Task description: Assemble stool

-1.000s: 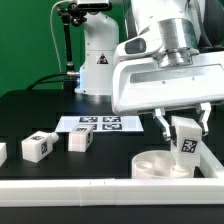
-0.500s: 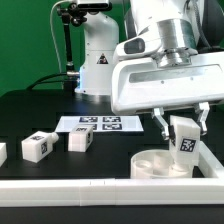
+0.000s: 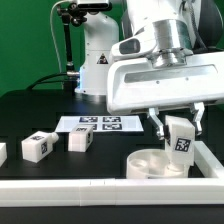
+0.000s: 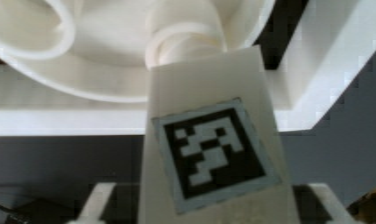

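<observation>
Three loose legs lie on the black table (image 3: 30,108) at the exterior view's left, before a green wall (image 3: 25,40): the first leg (image 3: 2,152) is cut by the picture's edge, and the second leg (image 3: 37,146) and the third leg (image 3: 81,140) are near each other. Behind them, toward the middle, lies the marker board (image 3: 100,123), and a white border rail (image 3: 70,187) runs along the front. At the right the gripper (image 3: 178,128) has its jaws pressed on both sides of a tilted fourth leg (image 3: 181,142), whose lower end is at the round seat (image 3: 150,165); whether they touch I cannot tell.

White arm (image 3: 145,25), silver wrist cylinder (image 3: 168,38), boxy white tool (image 3: 178,128) with light grey fingers (image 3: 156,123).
</observation>
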Robot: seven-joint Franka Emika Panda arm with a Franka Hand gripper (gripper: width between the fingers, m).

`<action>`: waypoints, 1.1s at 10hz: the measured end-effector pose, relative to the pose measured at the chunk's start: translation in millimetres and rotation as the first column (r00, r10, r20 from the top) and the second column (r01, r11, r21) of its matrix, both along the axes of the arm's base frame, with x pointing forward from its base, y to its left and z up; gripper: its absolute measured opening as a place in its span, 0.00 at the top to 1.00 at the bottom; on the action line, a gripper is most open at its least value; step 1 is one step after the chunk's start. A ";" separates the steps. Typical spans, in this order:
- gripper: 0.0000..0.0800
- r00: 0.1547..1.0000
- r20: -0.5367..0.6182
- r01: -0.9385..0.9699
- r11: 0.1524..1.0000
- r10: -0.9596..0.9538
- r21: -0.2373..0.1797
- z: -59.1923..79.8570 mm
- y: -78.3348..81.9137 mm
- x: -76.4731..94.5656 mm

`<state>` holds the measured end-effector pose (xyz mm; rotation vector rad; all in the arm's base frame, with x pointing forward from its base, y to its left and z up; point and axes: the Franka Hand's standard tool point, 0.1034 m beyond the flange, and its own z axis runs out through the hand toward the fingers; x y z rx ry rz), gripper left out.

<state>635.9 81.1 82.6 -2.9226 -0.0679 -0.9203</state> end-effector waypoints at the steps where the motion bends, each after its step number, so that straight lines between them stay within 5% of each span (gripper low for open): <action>1: 0.59 1.000 0.008 -0.002 1.000 0.002 0.000 0.0 2.5 -2.4; 11: 0.59 1.000 0.008 -0.007 1.000 0.007 0.008 -0.9 7.3 -4.6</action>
